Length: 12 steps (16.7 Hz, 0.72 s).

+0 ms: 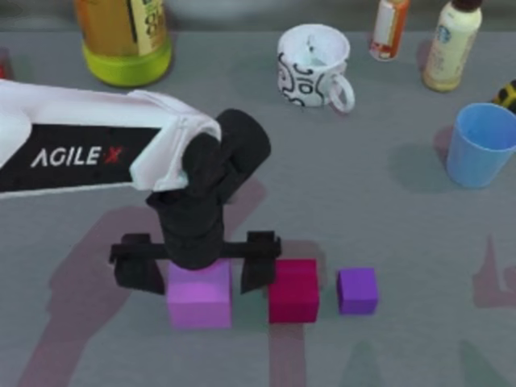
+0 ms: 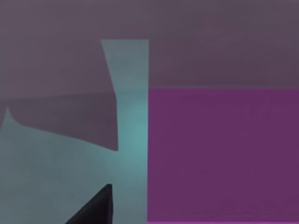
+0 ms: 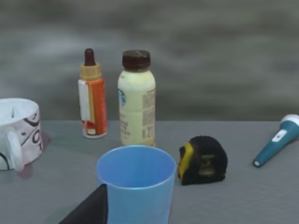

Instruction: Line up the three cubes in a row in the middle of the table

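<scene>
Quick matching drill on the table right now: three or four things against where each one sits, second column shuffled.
Things:
1. large pink-violet cube
2. dark magenta cube
3. small purple cube
4. blue cup

Places:
A. middle of the row
B. far right side of the table
C. between the left gripper fingers
D. right end of the row

Pairs: 1-C, 2-A, 3-D, 4-B

The three cubes stand in a row near the table's (image 1: 403, 226) front edge: the large cube (image 1: 199, 295) at the left, the medium cube (image 1: 293, 290) just beside it, the small cube (image 1: 357, 290) at the right. The left gripper (image 1: 196, 270) straddles the large cube from above, one finger between it and the medium cube. Well behind, a big bottle (image 1: 125, 36), mug (image 1: 313, 64), dropper bottle (image 1: 389, 28), drink bottle (image 1: 453, 44) and cup (image 1: 481, 145) run left to right.
</scene>
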### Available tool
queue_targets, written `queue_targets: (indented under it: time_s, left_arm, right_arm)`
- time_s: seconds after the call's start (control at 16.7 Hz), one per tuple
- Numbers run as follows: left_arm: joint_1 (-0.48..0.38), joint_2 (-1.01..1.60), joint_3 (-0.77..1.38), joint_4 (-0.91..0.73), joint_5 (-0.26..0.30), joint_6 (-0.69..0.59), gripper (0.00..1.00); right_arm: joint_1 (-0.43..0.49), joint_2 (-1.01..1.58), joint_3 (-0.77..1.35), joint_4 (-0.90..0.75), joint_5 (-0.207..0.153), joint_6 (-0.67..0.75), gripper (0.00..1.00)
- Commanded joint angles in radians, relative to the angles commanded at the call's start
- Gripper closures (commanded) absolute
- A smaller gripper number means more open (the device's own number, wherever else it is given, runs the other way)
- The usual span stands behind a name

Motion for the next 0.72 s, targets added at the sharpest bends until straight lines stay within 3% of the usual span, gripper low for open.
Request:
queue_targets:
  time_s: [0.24, 0.72]
  left_arm:
    - [0.001, -0.007, 0.015, -0.017, -0.001, -0.001, 0.00]
    - [0.018, -0.094, 0.170, -0.263, 0.000, -0.004, 0.00]
  right_arm:
    - [0.000, 0.000, 0.000, 0.000, 0.000, 0.000, 0.00]
    - [0.000, 0.000, 0.000, 0.000, 0.000, 0.000, 0.00]
